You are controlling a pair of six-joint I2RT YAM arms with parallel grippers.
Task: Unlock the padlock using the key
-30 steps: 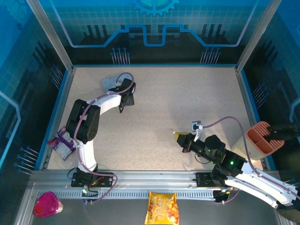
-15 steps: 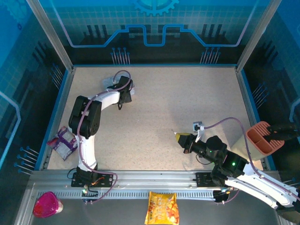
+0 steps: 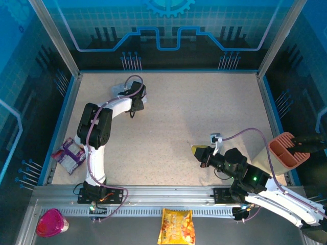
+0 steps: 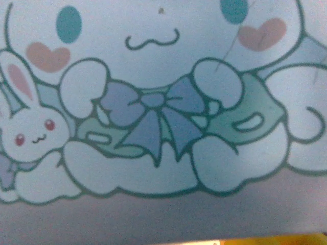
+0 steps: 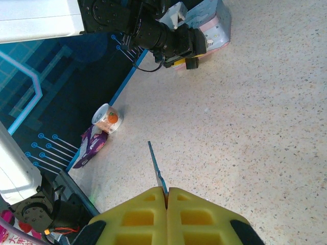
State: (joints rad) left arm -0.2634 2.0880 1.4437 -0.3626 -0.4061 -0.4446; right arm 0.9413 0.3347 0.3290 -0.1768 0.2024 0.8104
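My left claw (image 3: pixel 134 100) moved nearer the far tin (image 4: pixel 163 102), it is at least partly open, I cannot tell how wide its gap is or whether it is closing; my right claw (image 5: pixel 166 196) pinches the key (image 5: pixel 156 166).

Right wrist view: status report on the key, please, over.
Right hand shut on key. Left hand at cartoon tin, at least partly open, exact gap and any closing unclear. No obstacle between them.

text: none legible | tin (image 4: pixel 163 214): cartoon rabbit print, no lettering
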